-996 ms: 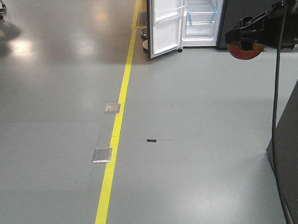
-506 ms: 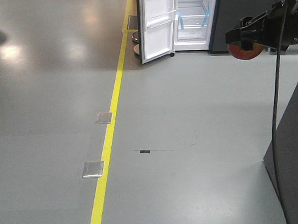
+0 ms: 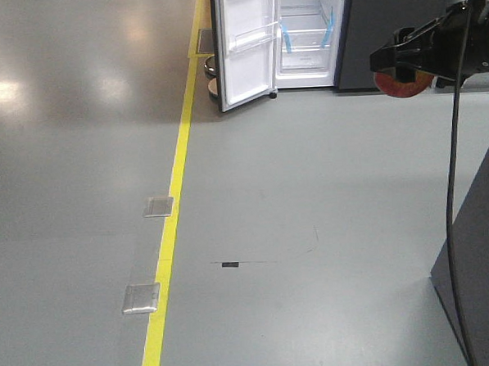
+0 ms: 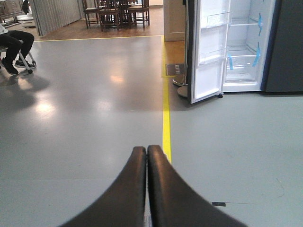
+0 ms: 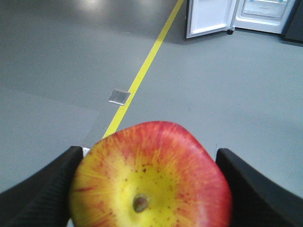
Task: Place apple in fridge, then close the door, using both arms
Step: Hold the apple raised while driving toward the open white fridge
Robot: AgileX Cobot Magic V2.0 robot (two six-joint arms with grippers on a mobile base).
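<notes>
1. Exterior front-facing view: the right gripper (image 3: 401,68) is clamped on the apple (image 3: 400,85) and holds it in the air at the right of the frame. It is well apart from the fridge (image 3: 306,32), which stands across the grey floor (image 3: 311,196). The door (image 3: 244,52) is swung wide open. Only the apple's lower red curve shows under the black jaws. The left gripper does not appear here.

2. Left wrist-mounted view: the left gripper (image 4: 147,184) has its two fingers pressed together, with nothing between them. It points toward the open door and the white shelves (image 4: 241,59). A yellow floor line (image 4: 165,113) runs on toward the door's foot.

3. Right wrist-mounted view: the apple fills the lower frame, its dimple facing the camera, with one of the black pads (image 5: 42,194) on each flank.
   - It should handle as a firm, fairly light fruit.
   - Its smooth, rounded skin could slip or roll.
   - A hard squeeze or a drop would likely bruise it.
   - The best hold is across the widest girth, which is about where the pads seem to sit (the contact itself is hidden behind the fruit).
   - It would need setting down gently on a flat shelf.
</notes>
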